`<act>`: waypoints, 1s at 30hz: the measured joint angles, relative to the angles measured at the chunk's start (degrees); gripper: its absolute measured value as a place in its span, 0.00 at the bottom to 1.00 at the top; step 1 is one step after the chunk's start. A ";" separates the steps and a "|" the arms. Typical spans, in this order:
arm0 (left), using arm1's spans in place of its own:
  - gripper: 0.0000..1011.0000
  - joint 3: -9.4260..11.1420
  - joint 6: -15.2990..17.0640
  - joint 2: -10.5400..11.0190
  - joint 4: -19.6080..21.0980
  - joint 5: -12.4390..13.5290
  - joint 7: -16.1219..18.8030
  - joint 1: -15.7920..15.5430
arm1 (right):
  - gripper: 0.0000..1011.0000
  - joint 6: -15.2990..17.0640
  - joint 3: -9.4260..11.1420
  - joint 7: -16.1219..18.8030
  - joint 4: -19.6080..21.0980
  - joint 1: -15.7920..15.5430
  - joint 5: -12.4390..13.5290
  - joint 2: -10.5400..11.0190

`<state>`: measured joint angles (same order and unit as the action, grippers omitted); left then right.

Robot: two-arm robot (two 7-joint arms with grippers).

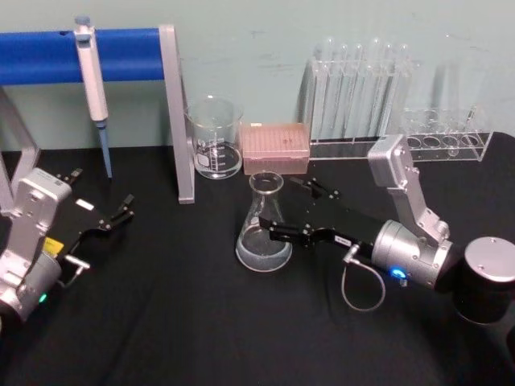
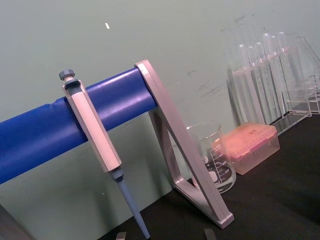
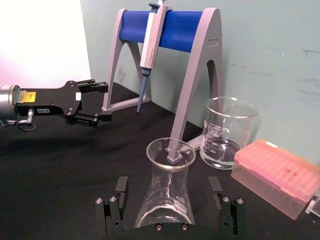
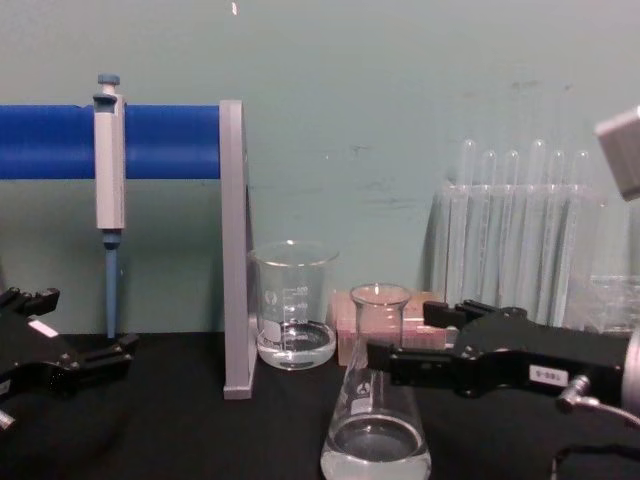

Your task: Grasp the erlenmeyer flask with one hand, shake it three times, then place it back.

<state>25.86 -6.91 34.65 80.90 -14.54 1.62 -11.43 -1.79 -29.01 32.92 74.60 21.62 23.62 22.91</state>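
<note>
The erlenmeyer flask (image 1: 263,235) stands upright on the black table (image 1: 177,322), with a little clear liquid in its wide base. My right gripper (image 1: 286,209) reaches in from the right and is open, one finger on each side of the flask's upper part. In the right wrist view the flask (image 3: 167,205) sits between the two fingers (image 3: 119,200) with a gap on both sides. From the chest, the right gripper (image 4: 405,338) hangs level with the flask (image 4: 375,440). My left gripper (image 1: 119,211) rests open at the table's left, holding nothing.
A grey stand with a blue bar (image 1: 129,52) holds a pipette (image 1: 92,80) at the back left. A glass beaker (image 1: 216,141), a pink tip box (image 1: 276,147) and a test tube rack (image 1: 362,96) line the back. A black cylinder (image 1: 487,281) stands at the right.
</note>
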 joint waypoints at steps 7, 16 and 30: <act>0.99 0.00 0.00 0.00 0.00 0.00 0.00 0.00 | 0.99 -0.51 -0.65 -0.10 -2.09 1.47 -1.21 -1.60; 0.99 0.00 0.00 0.00 0.00 0.00 0.00 0.00 | 0.99 -1.36 -1.05 -0.09 -4.73 3.24 -2.60 -3.24; 0.99 0.00 0.00 0.00 0.00 0.00 0.00 0.00 | 0.99 -1.98 -1.35 0.74 -7.69 5.05 -3.32 -5.14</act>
<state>25.86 -6.91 34.65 80.90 -14.55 1.62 -11.43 -3.77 -30.36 33.66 66.90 26.67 20.30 17.77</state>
